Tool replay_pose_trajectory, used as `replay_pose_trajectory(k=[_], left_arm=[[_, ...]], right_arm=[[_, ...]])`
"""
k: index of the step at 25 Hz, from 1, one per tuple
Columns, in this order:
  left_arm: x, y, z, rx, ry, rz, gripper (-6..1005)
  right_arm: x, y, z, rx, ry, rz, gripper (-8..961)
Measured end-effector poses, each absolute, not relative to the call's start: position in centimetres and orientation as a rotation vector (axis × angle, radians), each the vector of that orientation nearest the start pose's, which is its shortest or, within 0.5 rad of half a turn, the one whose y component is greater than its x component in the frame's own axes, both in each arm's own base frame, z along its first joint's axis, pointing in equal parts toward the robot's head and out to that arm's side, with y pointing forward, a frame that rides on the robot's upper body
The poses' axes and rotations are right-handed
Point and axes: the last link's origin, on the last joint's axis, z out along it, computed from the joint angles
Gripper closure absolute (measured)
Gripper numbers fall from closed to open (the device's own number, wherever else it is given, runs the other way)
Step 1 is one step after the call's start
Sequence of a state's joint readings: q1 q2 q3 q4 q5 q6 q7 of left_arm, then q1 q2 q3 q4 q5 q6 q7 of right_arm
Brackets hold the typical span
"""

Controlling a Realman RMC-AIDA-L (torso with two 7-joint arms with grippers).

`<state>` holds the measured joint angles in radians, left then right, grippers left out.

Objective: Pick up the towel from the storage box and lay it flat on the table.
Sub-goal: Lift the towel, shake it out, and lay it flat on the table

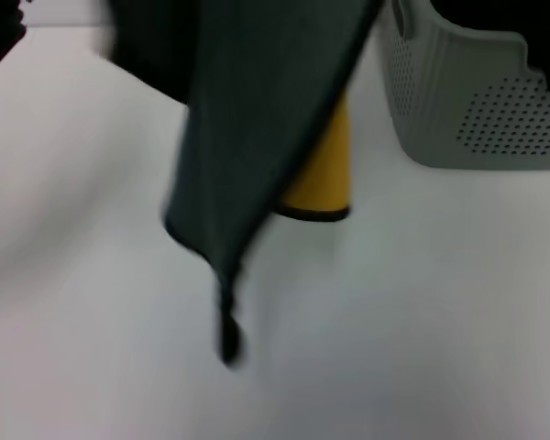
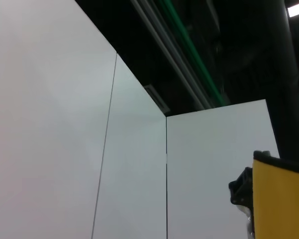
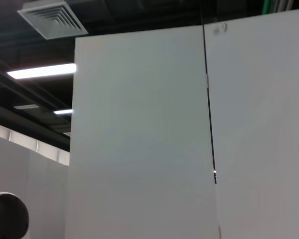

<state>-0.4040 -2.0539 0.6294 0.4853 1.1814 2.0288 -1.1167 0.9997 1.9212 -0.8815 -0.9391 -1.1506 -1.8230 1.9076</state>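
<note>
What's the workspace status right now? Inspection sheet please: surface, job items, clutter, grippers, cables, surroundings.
Surface: white table, bare where visible.
Towel: out of the box, hanging in the air, dark side toward the head camera, yellow side behind, lowest corner dangling over the table; not yet laid flat. Yellow side also shows in the left wrist view.
Storage box: on the table at far right, inside not visible.
Clutter: nothing seen.
Grippers: left gripper open; the right, shut, holds the towel above the head view.
Cables: nothing seen.
Surroundings: white partition panels, dark ceiling with strip lights and a vent.
</note>
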Motion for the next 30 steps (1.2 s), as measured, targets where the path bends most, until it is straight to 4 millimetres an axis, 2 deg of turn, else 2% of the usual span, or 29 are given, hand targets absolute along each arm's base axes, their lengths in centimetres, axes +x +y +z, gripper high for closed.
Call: replay_pose_trajectory(k=[6, 15, 21, 30], left_arm=[[-23.9, 27.7, 8.4, -2.071, -0.107, -1.699, 263], [-23.0, 28.0, 7.2, -2.137, -0.068, -1.688, 264], [-22.4, 28.2, 6.1, -2.142, -0.044, -1.684, 265], [-22.2, 28.5, 5.4, -2.163, -0.077, -1.682, 264]], right_arm=[[-1.1, 37.5, 12.9, -2.894, -0.101, 1.718, 945], [-0.9, 38.2, 11.1, -2.876, -0.096, 1.620, 944], [-0.8, 38.9, 10.7, -2.823, -0.099, 1.591, 943], [-1.1, 38.7, 10.0, -2.853, -0.102, 1.572, 942]])
